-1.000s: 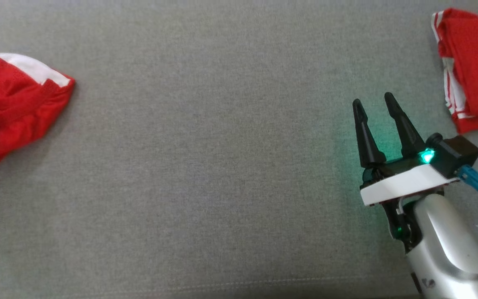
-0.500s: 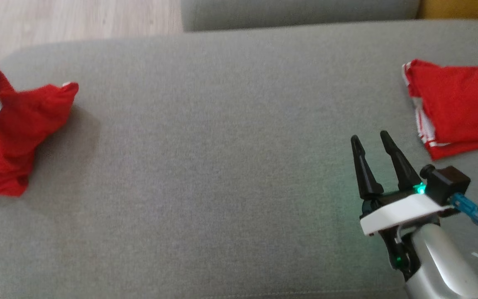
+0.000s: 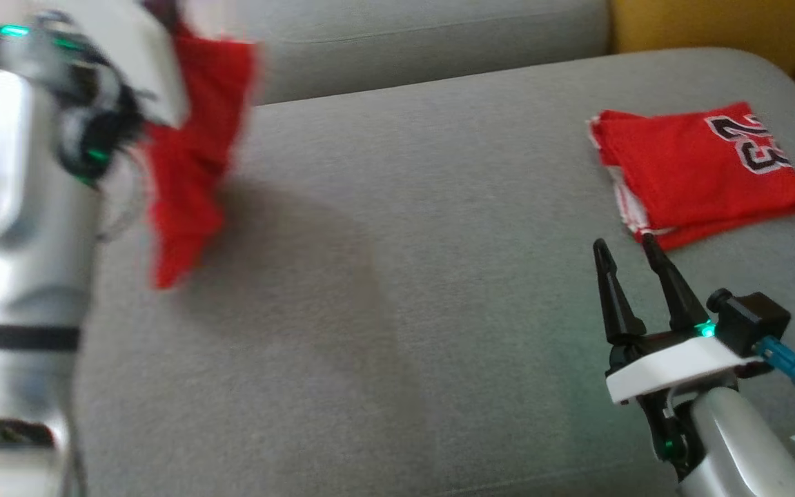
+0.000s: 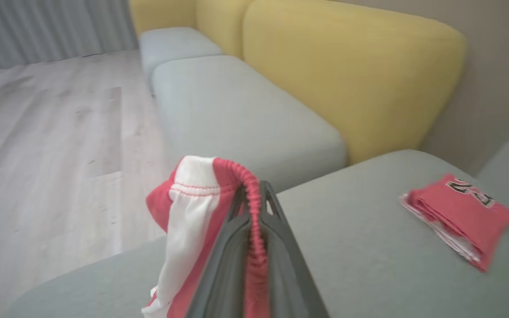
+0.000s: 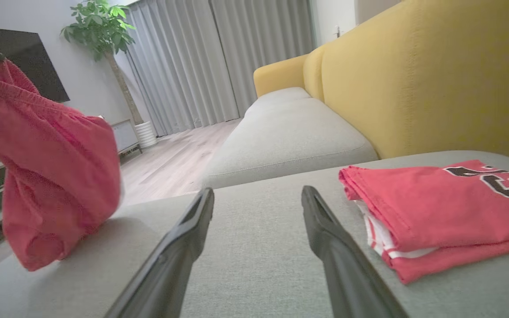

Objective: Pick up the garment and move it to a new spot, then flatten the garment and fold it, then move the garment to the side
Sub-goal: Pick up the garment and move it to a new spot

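Observation:
A red garment (image 3: 187,172) with a white side stripe hangs in the air over the left part of the grey sofa seat (image 3: 384,290). My left gripper (image 4: 254,192) is shut on its elastic waistband (image 4: 250,181), and the cloth (image 5: 51,176) droops with its lowest end near the cushion. My right gripper (image 3: 625,248) stands open low over the seat at the right, nothing between its fingers (image 5: 197,212). Its tips are just short of a folded red jersey.
A folded red jersey (image 3: 694,169) with a black number lies at the seat's right end, also in the right wrist view (image 5: 435,207). A yellow backrest (image 5: 413,79) runs behind. Wooden floor (image 4: 51,132) lies past the left edge, with another grey cushion (image 4: 237,110) beyond.
My left arm has lifted the red garment off the cushion and carried it up and rightward. The head camera has tilted up, so the whole picture shifted. The right gripper stays open.

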Tool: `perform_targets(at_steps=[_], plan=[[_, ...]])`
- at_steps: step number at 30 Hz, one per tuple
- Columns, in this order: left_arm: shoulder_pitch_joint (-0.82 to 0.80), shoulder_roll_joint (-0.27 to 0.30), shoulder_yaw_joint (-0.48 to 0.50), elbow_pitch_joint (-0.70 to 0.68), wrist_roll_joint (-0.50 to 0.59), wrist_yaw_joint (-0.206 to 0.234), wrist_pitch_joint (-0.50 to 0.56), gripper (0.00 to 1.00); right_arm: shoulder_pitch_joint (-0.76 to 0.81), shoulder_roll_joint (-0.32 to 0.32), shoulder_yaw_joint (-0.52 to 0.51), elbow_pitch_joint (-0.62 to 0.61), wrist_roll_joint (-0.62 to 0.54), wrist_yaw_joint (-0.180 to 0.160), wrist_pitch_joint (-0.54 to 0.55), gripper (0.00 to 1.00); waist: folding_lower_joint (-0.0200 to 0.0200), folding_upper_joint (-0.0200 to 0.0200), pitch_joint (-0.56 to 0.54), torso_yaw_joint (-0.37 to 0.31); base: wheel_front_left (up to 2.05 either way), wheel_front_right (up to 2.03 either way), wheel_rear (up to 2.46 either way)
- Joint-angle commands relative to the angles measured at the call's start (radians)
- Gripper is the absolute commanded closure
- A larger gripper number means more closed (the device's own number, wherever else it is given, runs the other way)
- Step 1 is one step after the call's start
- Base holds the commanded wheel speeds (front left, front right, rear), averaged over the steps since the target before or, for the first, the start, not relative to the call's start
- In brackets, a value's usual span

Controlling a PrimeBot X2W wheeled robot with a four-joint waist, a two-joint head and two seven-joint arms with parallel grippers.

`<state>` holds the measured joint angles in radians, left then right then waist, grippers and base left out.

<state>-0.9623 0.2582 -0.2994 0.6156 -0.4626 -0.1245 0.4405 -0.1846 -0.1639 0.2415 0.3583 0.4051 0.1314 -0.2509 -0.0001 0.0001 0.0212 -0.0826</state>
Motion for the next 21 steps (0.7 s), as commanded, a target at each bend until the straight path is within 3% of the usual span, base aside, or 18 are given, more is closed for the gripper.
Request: perform_targets(at_steps=[1, 9, 14, 15, 16, 17, 18, 21], plan=[[-0.001, 0.016, 0.004, -0.083, -0.018, -0.006, 0.014, 1.00, -0.017, 0.002, 0.009, -0.038, 0.000, -0.001, -0.011, 0.00, 0.0001, -0.0001, 0.006, -0.038, 0.00, 0.00, 0.00], [0.216, -0.166, -0.072, -0.240, -0.120, 0.014, -0.005, 1.00, -0.025, 0.001, 0.003, -0.040, 0.001, -0.001, -0.011, 0.00, 0.0001, -0.0001, 0.037, -0.120, 0.00, 0.00, 0.00], [0.349, -0.202, -0.175, -0.159, -0.114, 0.046, -0.113, 1.00, -0.035, 0.008, 0.021, -0.035, 0.002, -0.001, -0.011, 0.00, 0.0001, -0.0001, 0.049, -0.151, 0.00, 0.00, 0.00], [0.365, -0.204, -0.197, -0.130, -0.111, 0.046, -0.147, 0.92, -0.037, 0.009, 0.024, -0.033, 0.003, -0.001, -0.011, 0.00, 0.0001, -0.0001, 0.050, -0.153, 0.00, 0.00, 0.00], [0.378, -0.206, -0.220, -0.097, -0.109, 0.045, -0.177, 0.62, -0.040, 0.010, 0.029, -0.030, 0.003, -0.001, -0.011, 0.00, 0.0001, -0.0001, 0.051, -0.154, 0.00, 0.00, 0.00], [0.387, -0.207, -0.245, -0.066, -0.106, 0.041, -0.206, 0.19, -0.042, 0.011, 0.034, -0.028, 0.002, -0.001, -0.011, 0.00, 0.0001, -0.0001, 0.051, -0.154, 0.00, 0.00, 0.00], [0.395, -0.207, -0.269, -0.045, -0.124, 0.033, -0.234, 0.00, -0.044, 0.012, 0.039, -0.026, 0.002, -0.001, -0.011, 0.00, 0.0001, -0.0001, 0.050, -0.154, 0.00, 0.00, 0.00], [0.391, -0.207, -0.333, -0.007, -0.171, 0.021, -0.309, 0.00, -0.046, 0.005, 0.041, -0.021, 0.004, -0.001, -0.011, 0.00, 0.0001, -0.0001, 0.043, -0.139, 0.00, 0.00, 0.00]])
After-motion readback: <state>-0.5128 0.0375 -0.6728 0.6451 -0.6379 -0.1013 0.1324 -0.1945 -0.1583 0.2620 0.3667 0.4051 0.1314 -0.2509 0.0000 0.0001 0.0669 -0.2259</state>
